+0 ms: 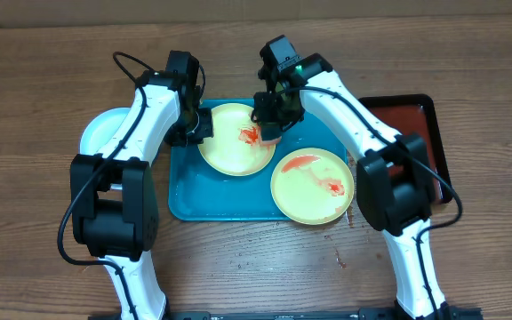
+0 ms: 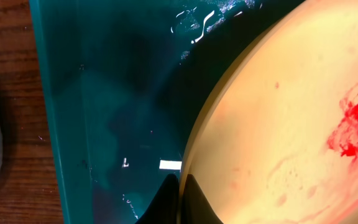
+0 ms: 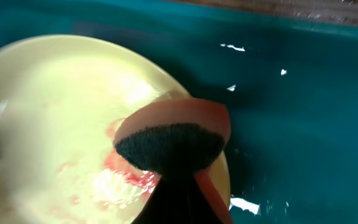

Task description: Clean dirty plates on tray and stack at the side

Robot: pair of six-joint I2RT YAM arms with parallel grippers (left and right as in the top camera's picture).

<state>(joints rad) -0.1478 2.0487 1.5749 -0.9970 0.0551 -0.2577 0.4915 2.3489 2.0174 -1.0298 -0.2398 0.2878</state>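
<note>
The counter point(image 1: 25, 89) carries the teal tray point(image 1: 212, 200). The far plate point(image 1: 225, 153) lies on it; left hand point(image 1: 199, 124) closed, pinching its left rim. Right hand point(image 1: 270, 124) clamps a sponge point(image 1: 271, 136) on the plate's right side, red smear point(image 1: 249, 135) touching it leftward.

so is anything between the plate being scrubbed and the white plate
Only the left gripper, shut on the left rim of that plate, its arm over the gap, and the raised rim of the tray. Nothing loose lies before the white plate.
</note>
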